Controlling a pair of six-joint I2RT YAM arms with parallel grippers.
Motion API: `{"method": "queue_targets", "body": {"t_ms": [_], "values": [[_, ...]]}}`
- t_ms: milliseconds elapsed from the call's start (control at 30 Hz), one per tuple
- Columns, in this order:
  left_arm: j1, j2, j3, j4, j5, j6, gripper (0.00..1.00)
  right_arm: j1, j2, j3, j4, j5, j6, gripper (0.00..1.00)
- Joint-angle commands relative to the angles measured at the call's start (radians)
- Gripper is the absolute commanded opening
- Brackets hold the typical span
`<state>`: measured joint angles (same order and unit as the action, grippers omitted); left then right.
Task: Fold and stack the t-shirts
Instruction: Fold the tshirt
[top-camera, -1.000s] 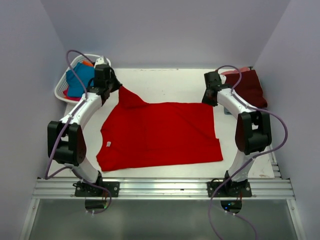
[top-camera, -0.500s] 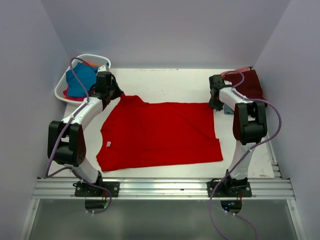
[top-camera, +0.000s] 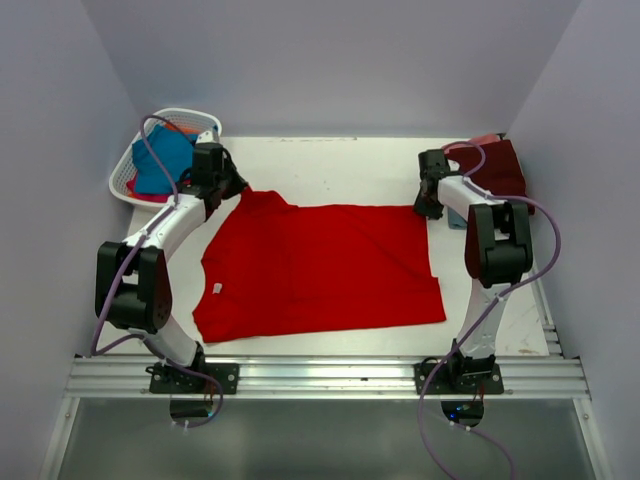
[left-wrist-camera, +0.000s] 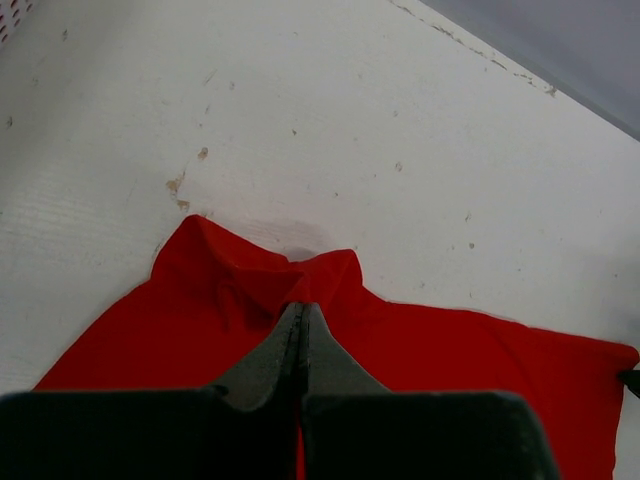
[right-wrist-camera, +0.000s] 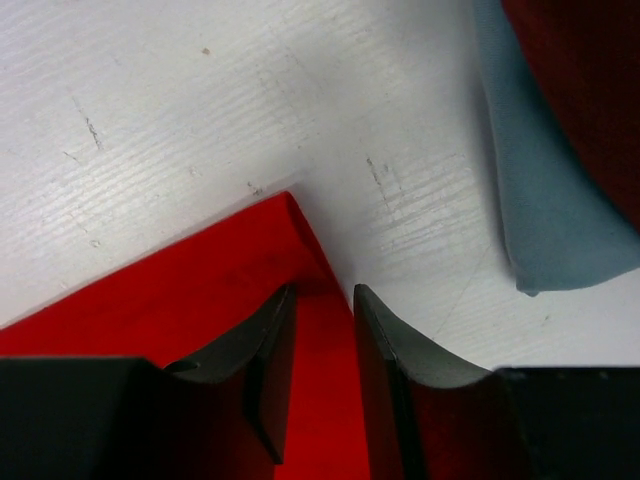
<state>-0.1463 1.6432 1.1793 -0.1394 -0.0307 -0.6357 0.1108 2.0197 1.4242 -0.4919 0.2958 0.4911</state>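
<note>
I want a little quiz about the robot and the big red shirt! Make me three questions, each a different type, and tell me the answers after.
1. True or false: the left gripper has its fingers pinched shut on the big bright red cloth t-shirt.
2. Pick one. The right gripper has its fingers: A) open over a corner of the red shirt, B) shut on the pale blue cloth, C) inside the basket.
3. Fill the gap: the white plastic lattice basket sits at the far ____ corner of the white table, on the robot's own side.

Key: 1 true; 2 A; 3 left.
</note>
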Motion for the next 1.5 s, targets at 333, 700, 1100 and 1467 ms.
{"method": "queue_targets", "body": {"t_ms": [333, 700, 1100, 1467], "values": [[0.005, -0.019, -0.012, 0.055, 0.026, 0.001, 0.00, -0.002, 0.022, 0.053, 0.030, -0.057, -0.075, 0.26], [0.005, -0.011, -0.009, 0.054, 0.026, 0.002, 0.00, -0.003, 0.040, 0.085, 0.018, -0.024, -0.094, 0.26], [0.005, -0.005, -0.014, 0.058, 0.048, 0.002, 0.00, -0.010, 0.056, 0.133, -0.028, -0.010, -0.121, 0.29], [0.007, -0.008, -0.020, 0.061, 0.046, 0.001, 0.00, -0.014, 0.056, 0.084, -0.022, -0.027, -0.105, 0.31]]}}
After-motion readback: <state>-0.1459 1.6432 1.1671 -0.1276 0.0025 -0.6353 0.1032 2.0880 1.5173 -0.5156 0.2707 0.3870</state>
